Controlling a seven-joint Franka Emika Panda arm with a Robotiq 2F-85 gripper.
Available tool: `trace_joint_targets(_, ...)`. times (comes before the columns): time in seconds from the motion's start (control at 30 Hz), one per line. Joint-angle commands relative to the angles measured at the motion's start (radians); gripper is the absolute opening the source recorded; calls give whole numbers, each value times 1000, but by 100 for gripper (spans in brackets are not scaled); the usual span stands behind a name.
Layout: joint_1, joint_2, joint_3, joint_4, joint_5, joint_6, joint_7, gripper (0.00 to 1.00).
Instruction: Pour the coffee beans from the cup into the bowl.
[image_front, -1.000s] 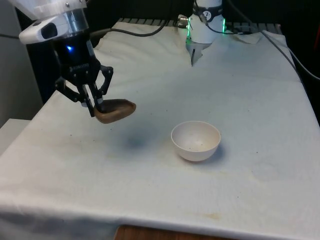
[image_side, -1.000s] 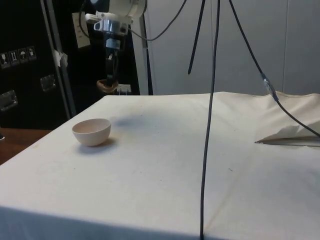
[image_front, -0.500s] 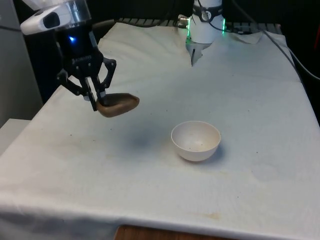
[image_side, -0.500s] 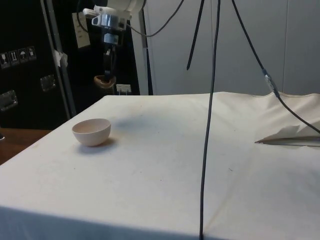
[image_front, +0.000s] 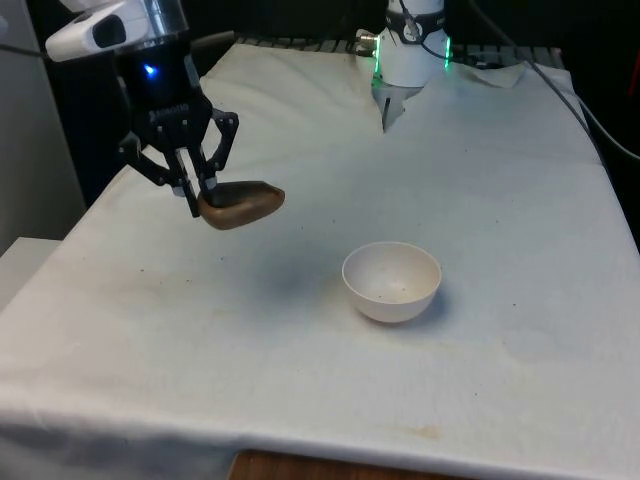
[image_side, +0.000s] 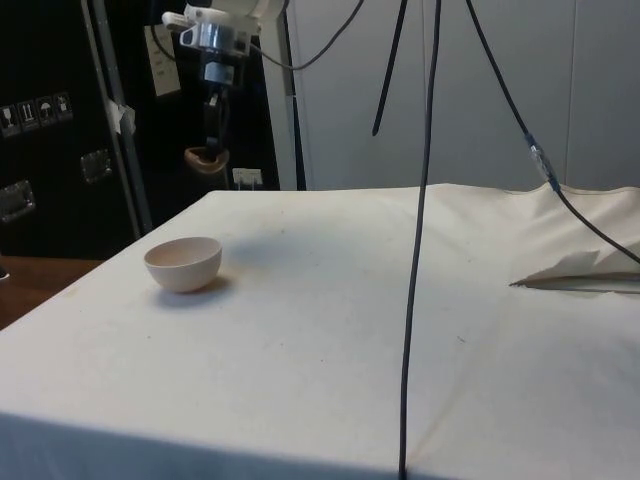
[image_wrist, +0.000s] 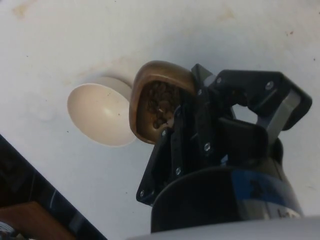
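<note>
Robot end effector (image_front: 203, 193) holding a brown cup (image_front: 241, 204) of coffee beans above a cloth-covered bench (image_front: 500, 200).
The fingers clamp the cup's rim, keeping it in the air near the bench's edge on the front view's left. Coffee beans (image_wrist: 159, 105) fill the cup. A cream bowl (image_front: 391, 281) sits on the bench, toward its near edge, apart from the cup.

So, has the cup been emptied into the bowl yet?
No, in the wrist view the cup held by the tool is full of beans.
</note>
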Motion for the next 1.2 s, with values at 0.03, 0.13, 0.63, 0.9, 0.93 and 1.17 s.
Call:
trace_joint_targets(0.03,5,-8,-4,-13,-2,9,-4,1)
trace_joint_targets(0.13,4,-5,-3,-10,-1,6,-3,1)
trace_joint_targets(0.63,48,-26,-11,-34,-65,24,23,1)
trace_joint_targets(0.9,50,-13,-1,-7,-86,2,42,1)
trace_joint_targets(0.93,67,-37,-12,-48,-93,25,35,1)
trace_joint_targets(1.17,77,-41,-11,-55,-92,26,38,1)
